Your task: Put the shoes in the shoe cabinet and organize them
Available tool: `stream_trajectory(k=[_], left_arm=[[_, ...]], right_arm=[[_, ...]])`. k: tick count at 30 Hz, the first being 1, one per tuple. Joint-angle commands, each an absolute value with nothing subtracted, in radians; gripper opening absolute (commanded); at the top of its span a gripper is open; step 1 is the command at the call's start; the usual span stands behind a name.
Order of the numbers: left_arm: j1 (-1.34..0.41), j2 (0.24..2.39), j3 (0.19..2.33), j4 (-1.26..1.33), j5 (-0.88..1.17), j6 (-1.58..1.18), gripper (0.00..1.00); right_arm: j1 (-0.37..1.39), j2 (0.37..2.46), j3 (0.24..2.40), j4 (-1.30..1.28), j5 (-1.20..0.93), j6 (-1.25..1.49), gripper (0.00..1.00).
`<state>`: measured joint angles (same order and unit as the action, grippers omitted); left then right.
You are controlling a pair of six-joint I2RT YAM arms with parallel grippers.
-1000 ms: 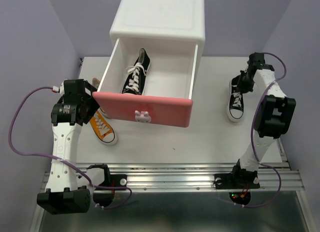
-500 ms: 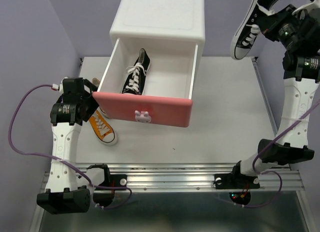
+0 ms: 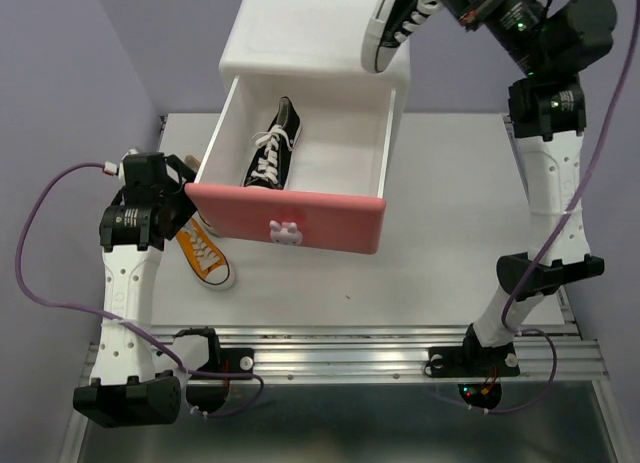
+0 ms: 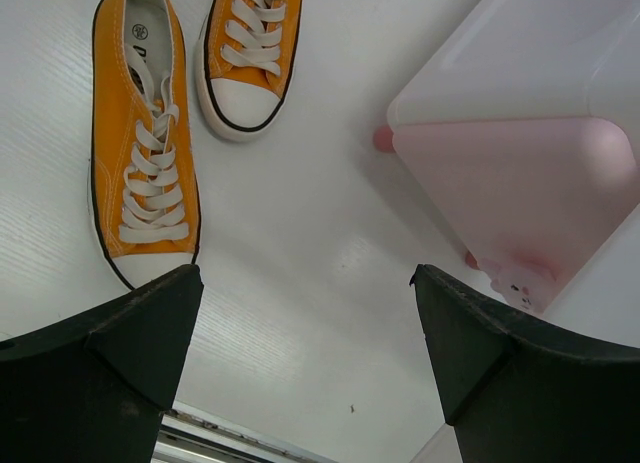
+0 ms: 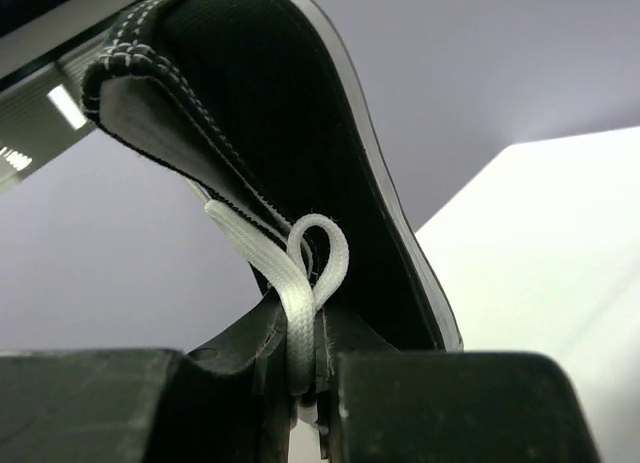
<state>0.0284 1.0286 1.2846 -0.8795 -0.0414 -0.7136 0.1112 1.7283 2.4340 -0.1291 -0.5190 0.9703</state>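
The overhead view alone shows the whole layout. The shoe cabinet (image 3: 318, 38) stands at the back of the tabletop (image 3: 450, 253) with its darker pink upper drawer (image 3: 285, 218) pulled out. One black sneaker (image 3: 270, 148) lies inside, left of middle, toe toward the drawer front. The right gripper (image 3: 445, 1) carries the second black sneaker (image 3: 393, 28) high in the air, toe tipped down, over the cabinet's right front corner. Only the right wrist view shows that grip closely: the fingers (image 5: 450, 403) are clenched on the sneaker's upper edge, with a white lace loop (image 5: 305, 258) pinched between them. Only the left wrist view shows the left gripper (image 4: 302, 283) released and empty, its fingers spread wide above the tabletop. It also shows both orange sneakers (image 4: 145, 143) lying side by side beside the cabinet. The paler lower drawer (image 4: 530, 198), its bunny knob (image 4: 520, 283) and a pink foot (image 4: 383, 138) appear there too. From overhead the open drawer overhangs and hides that lower front, and the left arm covers most of one orange sneaker. Half a second ago the carried sneaker hung off to the right of the cabinet; it has since swung left over it. A second ago it lay on the tabletop at the right. The left arm, drawer and orange pair have not moved.
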Motion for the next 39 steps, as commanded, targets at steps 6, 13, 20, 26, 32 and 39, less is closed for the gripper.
stream_trajectory(k=[6,13,20,26,32,39], left_arm=[[0.035,0.985,1.31,-0.874,-0.046,-0.69,0.99],[0.035,0.966,1.272,-0.861,-0.029,-0.721,0.99],[0.034,0.957,1.232,-0.835,-0.008,-0.741,0.99],[0.035,0.954,1.224,-0.824,-0.008,-0.742,0.99],[0.034,0.943,1.195,-0.813,-0.005,-0.752,0.99],[0.034,0.959,1.195,-0.801,-0.005,-0.747,0.99]], right_arm=[[0.486,1.762,2.516,0.011,-0.495,0.976,0.01],[0.663,1.758,2.471,-0.291,-0.419,0.759,0.01],[0.753,1.749,2.401,-0.516,-0.371,0.589,0.01],[0.776,1.717,2.375,-0.613,-0.256,0.551,0.01],[0.796,1.68,2.339,-0.741,-0.178,0.543,0.01],[0.807,1.681,2.339,-0.819,-0.117,0.549,0.01]])
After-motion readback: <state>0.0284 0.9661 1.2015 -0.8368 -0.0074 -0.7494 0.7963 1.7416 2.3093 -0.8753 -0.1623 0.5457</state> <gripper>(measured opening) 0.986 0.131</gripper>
